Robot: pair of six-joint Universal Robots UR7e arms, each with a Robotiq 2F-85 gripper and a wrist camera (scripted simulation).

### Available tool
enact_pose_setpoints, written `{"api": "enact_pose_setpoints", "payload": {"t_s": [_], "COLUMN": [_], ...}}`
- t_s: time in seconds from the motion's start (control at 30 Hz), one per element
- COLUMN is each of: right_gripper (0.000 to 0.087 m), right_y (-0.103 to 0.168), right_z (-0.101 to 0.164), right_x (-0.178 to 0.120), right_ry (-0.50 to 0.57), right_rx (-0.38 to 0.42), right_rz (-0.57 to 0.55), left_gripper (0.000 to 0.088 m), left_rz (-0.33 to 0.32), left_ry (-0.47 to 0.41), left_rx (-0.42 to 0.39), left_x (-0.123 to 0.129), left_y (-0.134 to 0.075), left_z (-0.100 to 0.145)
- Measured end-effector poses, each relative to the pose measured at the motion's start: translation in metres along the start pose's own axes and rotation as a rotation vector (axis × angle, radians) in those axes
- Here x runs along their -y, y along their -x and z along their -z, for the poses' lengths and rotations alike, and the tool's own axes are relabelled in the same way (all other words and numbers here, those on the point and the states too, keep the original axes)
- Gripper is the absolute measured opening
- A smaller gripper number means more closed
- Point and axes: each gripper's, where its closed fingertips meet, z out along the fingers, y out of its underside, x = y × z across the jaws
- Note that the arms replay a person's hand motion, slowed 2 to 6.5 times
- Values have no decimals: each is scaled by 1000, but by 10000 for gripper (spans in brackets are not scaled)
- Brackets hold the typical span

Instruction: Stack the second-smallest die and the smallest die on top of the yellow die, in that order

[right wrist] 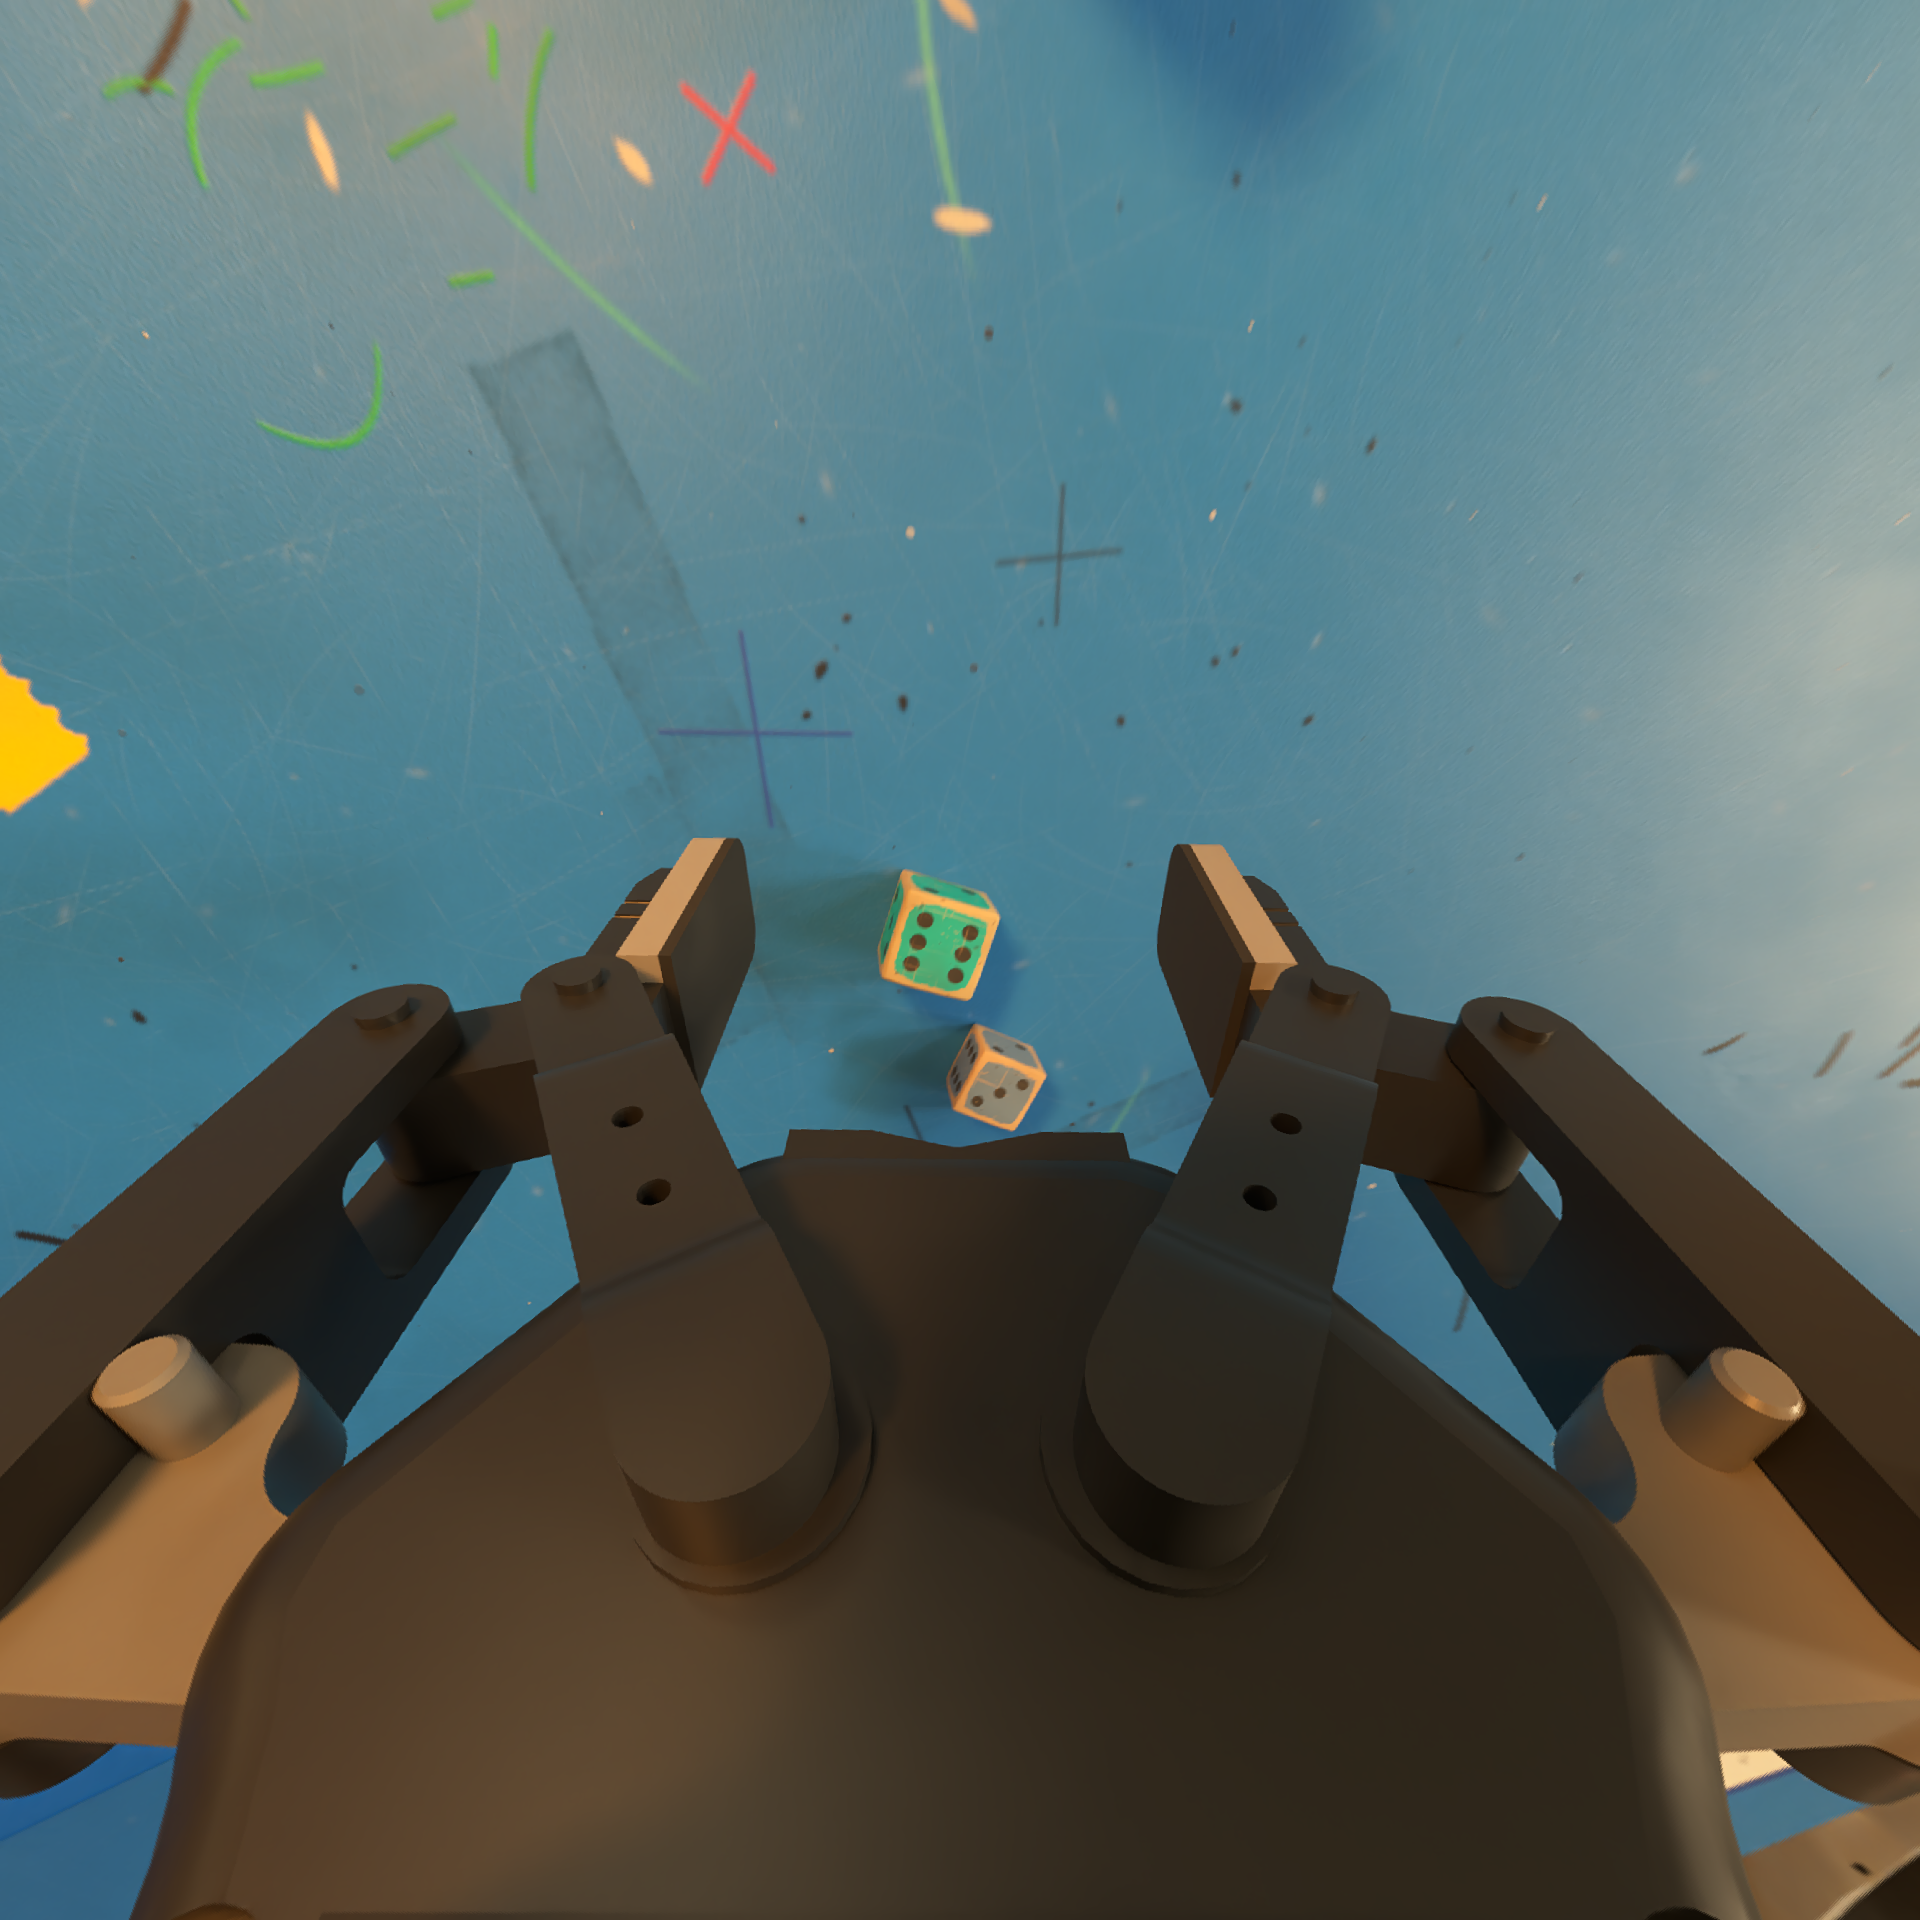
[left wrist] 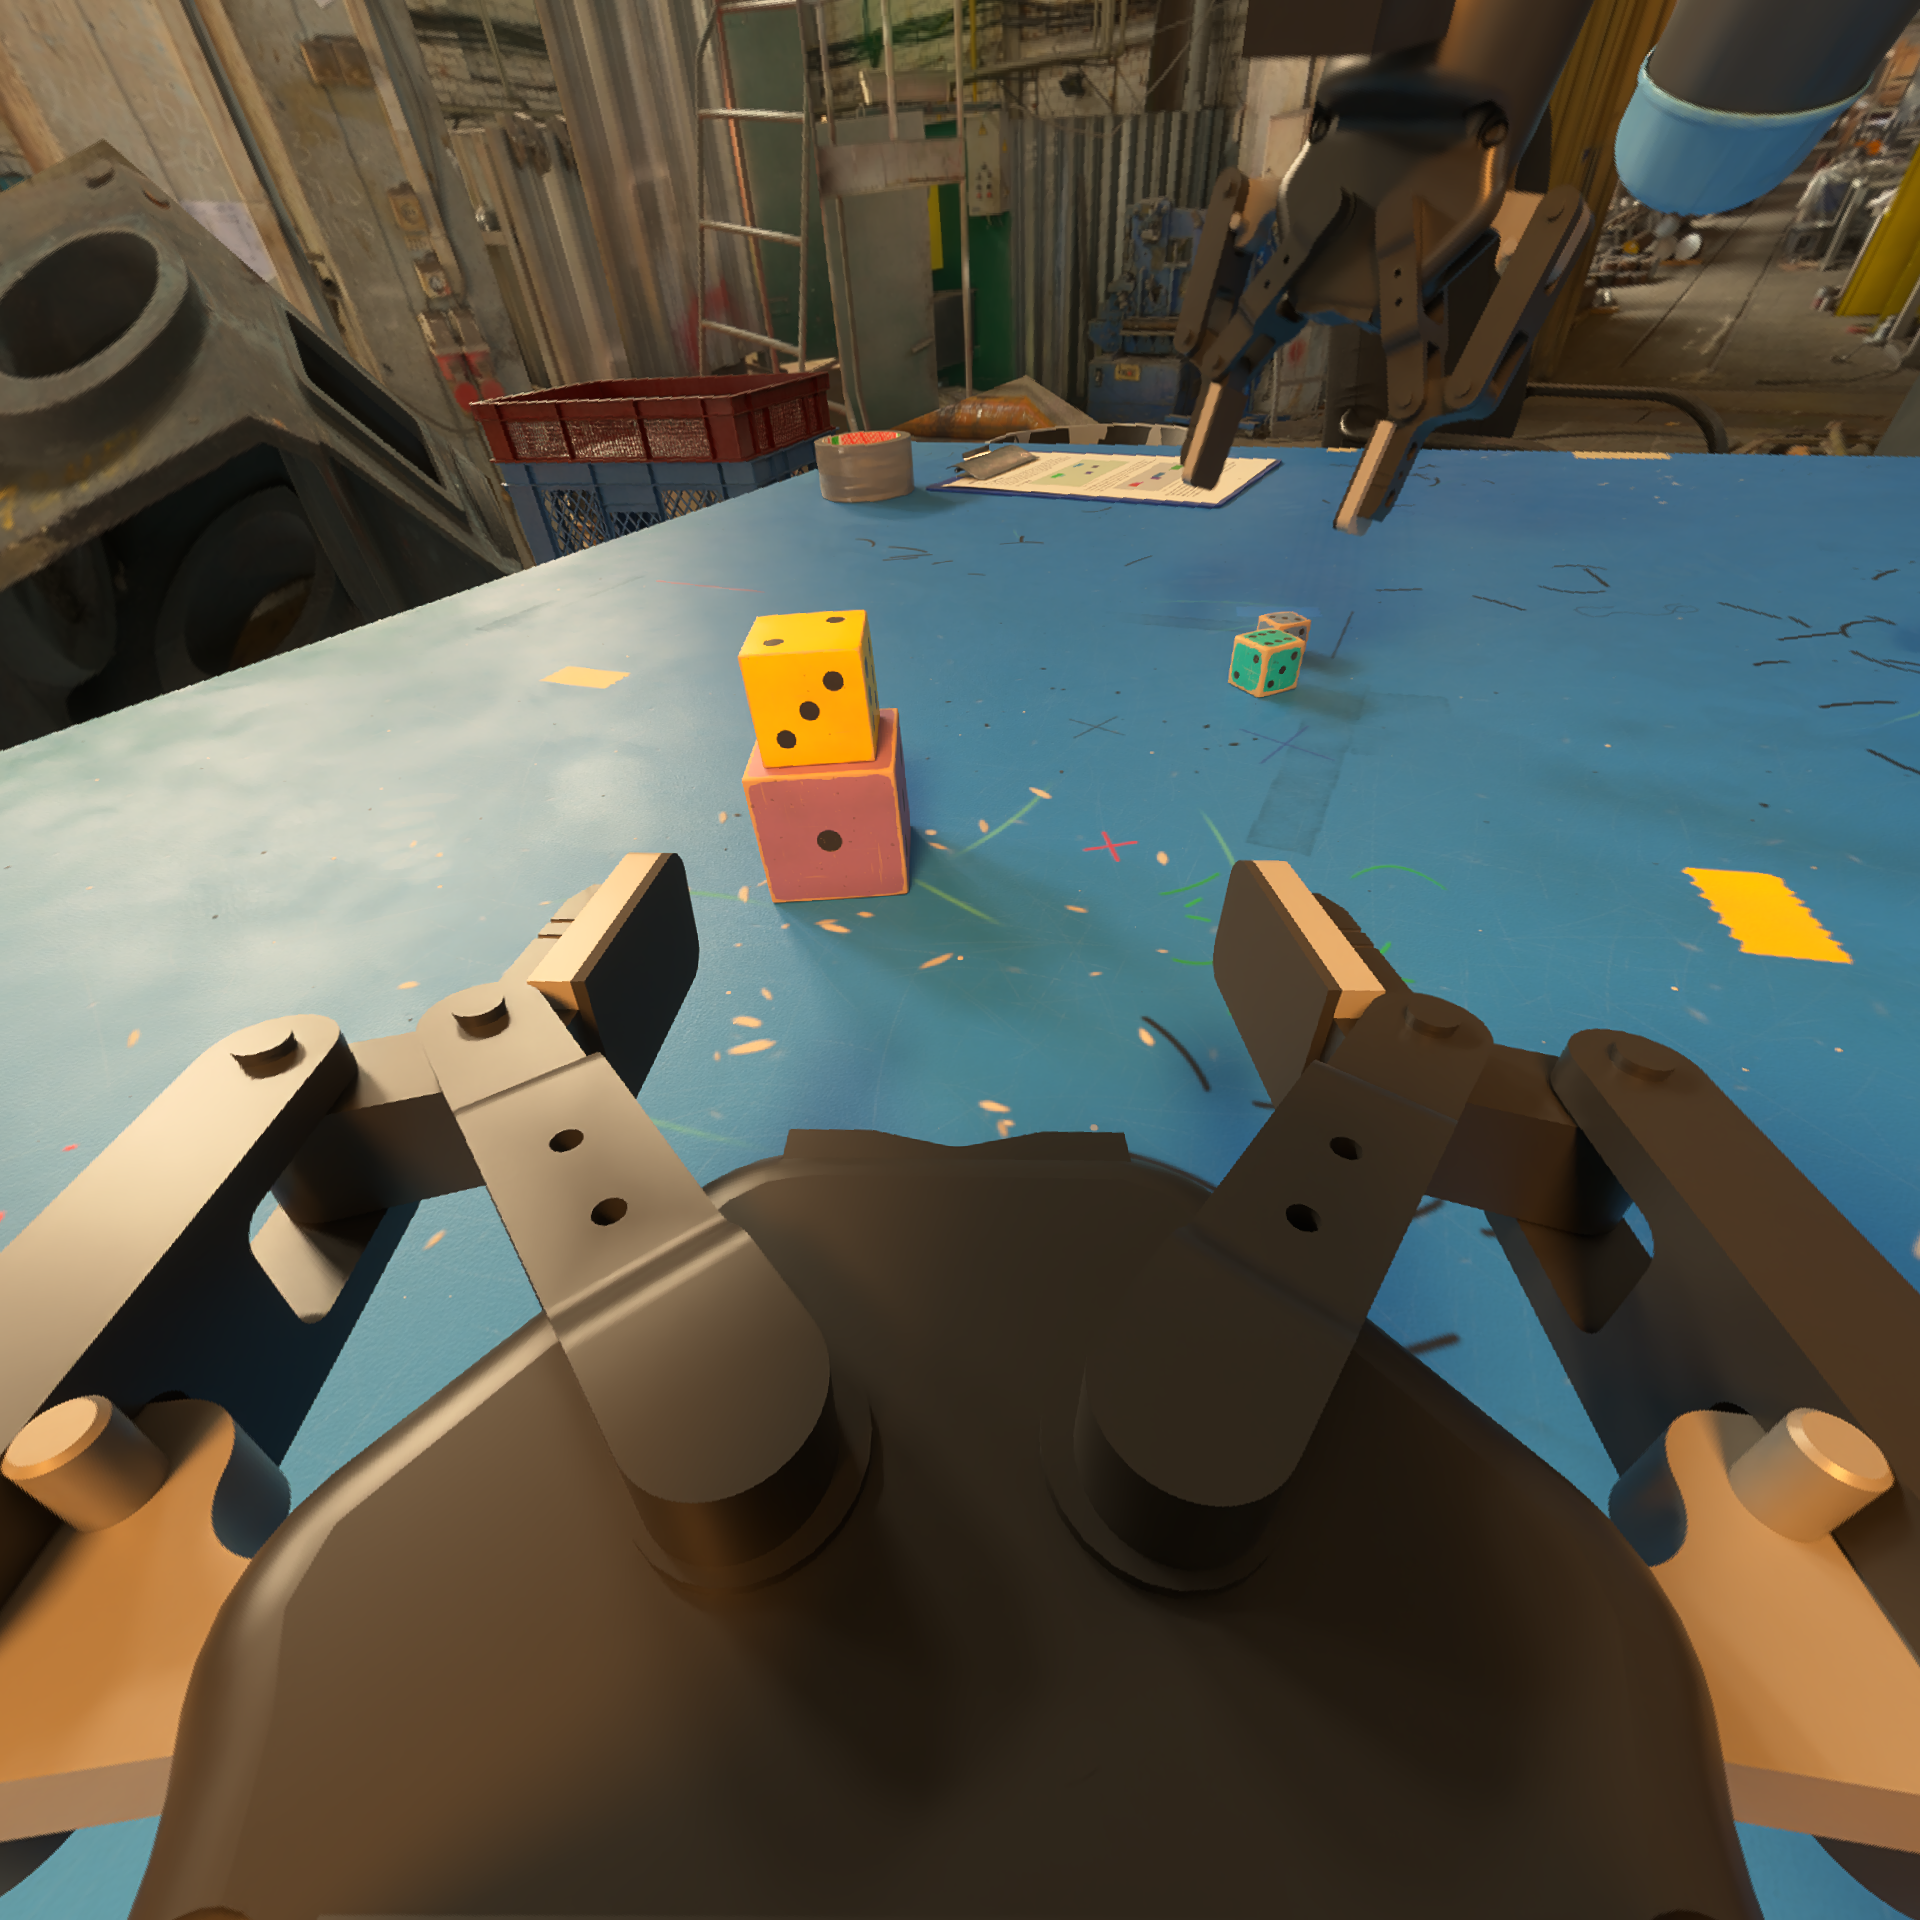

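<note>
The yellow die [left wrist: 809, 686] sits on a larger pink die [left wrist: 828, 819], set toward that die's back left, so a strip of pink top shows on the right. Both stand on the blue table [left wrist: 312, 831]. Well to their right lie the green die [left wrist: 1265, 662] and, just behind it, the grey die [left wrist: 1285, 624], partly hidden by the green one in the left wrist view; whether the two touch cannot be told there. In the right wrist view the green die [right wrist: 938, 935] and grey die [right wrist: 996, 1076] lie slightly apart, both tilted to the frame.

The left gripper [left wrist: 956, 935] hovers low before the stack, jaws wide apart and empty. The right gripper [right wrist: 956, 914] hangs above the small dice, jaws wide and empty, the green die between the fingertips in its own view. From the left wrist view the right gripper [left wrist: 1283, 499] is seen far off, its arm cut by the frame's top edge.

At the table's far edge stand a tape roll [left wrist: 864, 465] and a clipboard [left wrist: 1101, 478], one fingertip covering part of the sheet. Beyond, a red crate [left wrist: 655, 418] sits on a blue one, mostly hidden.
</note>
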Motion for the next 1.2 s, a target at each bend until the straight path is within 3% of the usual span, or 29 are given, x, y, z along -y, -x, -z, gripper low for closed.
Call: {"api": "enact_pose_setpoints", "payload": {"t_s": [0.33,0.83,0.97,1.03,1.2], "right_gripper": [621,506,386,269,250], "right_y": [8,8,7,8,5], "right_z": [-28,-54,-57,-57,-53], "right_x": [-34,-48,-49,-49,-42], "right_ry": [43,73,75,76,60], "right_rx": [30,9,13,21,16], "right_rz": [-119,-297,-322,-320,-289], "left_gripper": [854,854,854,854,854], "left_rz": [-2,-2,-3,-3,-2], "left_ry": [-1,-1,1,1,2], "left_rx": [0,0,-1,-1,-2], "left_x": [0,0,0,0,0], "left_y": [0,0,-1,-1,-1], "left_z": [0,0,0,0,0]}}
